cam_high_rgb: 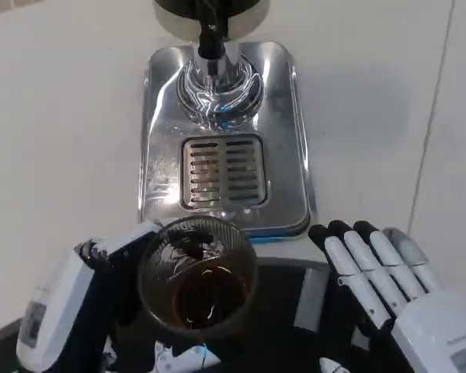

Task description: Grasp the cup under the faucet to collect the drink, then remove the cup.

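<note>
A clear plastic cup (198, 276) with brown drink in its bottom is held by my left hand (85, 299), whose fingers wrap its left side. The cup sits low in the picture, in front of the chrome dispenser (287, 155) and off its slotted drip grate (221, 172). The faucet (210, 35), black with a chrome base, stands at the dispenser's far end. My right hand (392, 287) hovers to the right of the cup with its fingers stretched forward and apart, holding nothing.
The white table (62, 116) spreads on both sides of the dispenser. A seam in the table (431, 132) runs down the right. The robot's dark body (287, 326) lies below the cup and between the hands.
</note>
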You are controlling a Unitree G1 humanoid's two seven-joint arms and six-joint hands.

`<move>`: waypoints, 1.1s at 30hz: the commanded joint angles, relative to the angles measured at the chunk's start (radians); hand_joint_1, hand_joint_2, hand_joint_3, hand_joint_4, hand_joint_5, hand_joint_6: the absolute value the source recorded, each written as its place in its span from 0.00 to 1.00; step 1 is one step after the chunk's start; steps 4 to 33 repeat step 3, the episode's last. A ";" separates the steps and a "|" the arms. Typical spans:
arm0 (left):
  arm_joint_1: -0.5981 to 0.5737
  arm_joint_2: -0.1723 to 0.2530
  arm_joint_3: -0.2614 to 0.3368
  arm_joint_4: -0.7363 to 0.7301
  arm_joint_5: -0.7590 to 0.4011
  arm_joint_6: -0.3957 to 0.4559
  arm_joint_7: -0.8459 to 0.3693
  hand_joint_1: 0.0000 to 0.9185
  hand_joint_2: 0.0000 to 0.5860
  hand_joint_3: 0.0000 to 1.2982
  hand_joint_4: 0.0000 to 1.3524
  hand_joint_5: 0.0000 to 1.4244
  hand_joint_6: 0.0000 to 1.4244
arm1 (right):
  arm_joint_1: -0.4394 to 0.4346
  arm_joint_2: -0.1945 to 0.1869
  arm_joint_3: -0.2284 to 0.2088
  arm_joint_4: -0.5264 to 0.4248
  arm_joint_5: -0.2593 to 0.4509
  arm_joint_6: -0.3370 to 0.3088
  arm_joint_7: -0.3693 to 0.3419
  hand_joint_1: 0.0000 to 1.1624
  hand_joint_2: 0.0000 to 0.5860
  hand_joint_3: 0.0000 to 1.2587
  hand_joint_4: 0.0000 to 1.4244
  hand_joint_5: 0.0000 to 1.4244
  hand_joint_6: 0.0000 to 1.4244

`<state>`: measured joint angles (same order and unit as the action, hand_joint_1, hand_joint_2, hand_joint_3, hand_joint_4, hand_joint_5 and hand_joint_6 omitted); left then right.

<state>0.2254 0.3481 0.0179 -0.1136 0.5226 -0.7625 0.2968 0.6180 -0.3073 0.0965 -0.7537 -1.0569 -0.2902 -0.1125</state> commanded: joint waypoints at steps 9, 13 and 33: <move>-0.010 -0.026 -0.001 -0.008 -0.017 -0.031 -0.005 0.78 0.18 0.97 0.91 0.98 1.00 | -0.008 0.014 -0.007 -0.004 0.015 -0.005 0.003 0.01 1.00 0.00 0.00 0.00 0.00; -0.010 -0.026 -0.001 -0.008 -0.017 -0.031 -0.005 0.78 0.18 0.97 0.91 0.98 1.00 | -0.008 0.014 -0.007 -0.004 0.015 -0.005 0.003 0.01 1.00 0.00 0.00 0.00 0.00; -0.010 -0.026 -0.001 -0.008 -0.017 -0.031 -0.005 0.78 0.18 0.97 0.91 0.98 1.00 | -0.008 0.014 -0.007 -0.004 0.015 -0.005 0.003 0.01 1.00 0.00 0.00 0.00 0.00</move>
